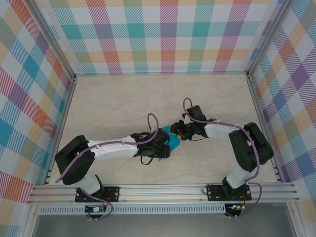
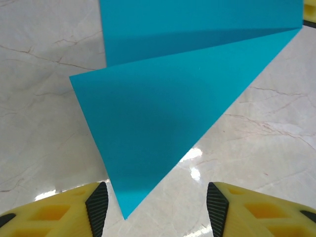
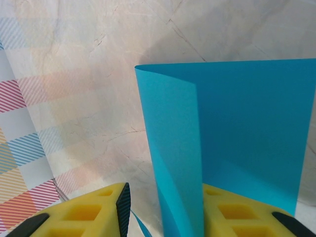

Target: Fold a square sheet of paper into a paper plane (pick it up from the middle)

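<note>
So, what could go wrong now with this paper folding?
The left tool stands open around the tip of the thin teal-blue folded paper sheet, not touching it; the flap may spring open. At the right tool, a loose curled layer stands up; it could crease crooked.

Mid-table [image 1: 123, 98], the square sheet of paper [image 1: 174, 140] sits between two arms reaching in from the rail [image 1: 163, 190] at the near edge. The left gripper [image 1: 167, 147] is just before and left of it, the right gripper [image 1: 177, 132] just behind and right. At the left gripper [image 2: 153, 202], a pointed corner of the sheet [image 2: 163, 128] runs down between the spread fingers, touching neither. At the right gripper [image 3: 165, 207], a folded part of the sheet [image 3: 237, 138] passes between the fingers, against one and clear of the other.
</note>
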`<state>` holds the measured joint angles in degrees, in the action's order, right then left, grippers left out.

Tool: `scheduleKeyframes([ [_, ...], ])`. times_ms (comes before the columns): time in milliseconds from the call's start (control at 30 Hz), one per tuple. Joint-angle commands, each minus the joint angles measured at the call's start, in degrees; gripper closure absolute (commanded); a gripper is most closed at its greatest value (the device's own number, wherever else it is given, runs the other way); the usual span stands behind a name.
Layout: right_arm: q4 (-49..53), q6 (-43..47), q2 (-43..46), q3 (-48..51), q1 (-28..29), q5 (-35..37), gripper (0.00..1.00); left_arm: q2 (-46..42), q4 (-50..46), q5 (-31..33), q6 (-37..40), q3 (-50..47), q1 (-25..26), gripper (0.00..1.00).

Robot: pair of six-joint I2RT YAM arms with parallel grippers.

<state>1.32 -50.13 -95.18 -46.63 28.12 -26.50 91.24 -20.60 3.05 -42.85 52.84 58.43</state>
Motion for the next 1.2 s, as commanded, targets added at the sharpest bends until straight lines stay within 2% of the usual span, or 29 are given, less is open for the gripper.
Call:
scheduleKeyframes([
  [0,1.05,1.09,-0.95,-1.90,-0.26,-2.01,0.62,2.20,-1.42,4.23,-0.50,1.82,1.06,0.41],
  [300,1.68,0.95,-0.97,-1.84,-0.26,-1.97,0.63,3.77,-1.04,8.73,2.14,3.30,2.60,0.41],
  [467,1.97,0.82,-0.89,-1.91,-0.26,-1.61,0.63,4.02,-0.67,9.63,4.46,4.72,4.19,0.46],
  [833,2.65,0.65,-0.18,-1.89,-0.26,-1.39,0.63,7.55,-1.15,12.59,5.53,5.79,4.67,0.45],
  [1167,3.51,0.56,0.52,-1.80,-0.26,-0.77,0.63,9.69,-0.14,13.54,6.86,6.39,4.68,0.53],
])
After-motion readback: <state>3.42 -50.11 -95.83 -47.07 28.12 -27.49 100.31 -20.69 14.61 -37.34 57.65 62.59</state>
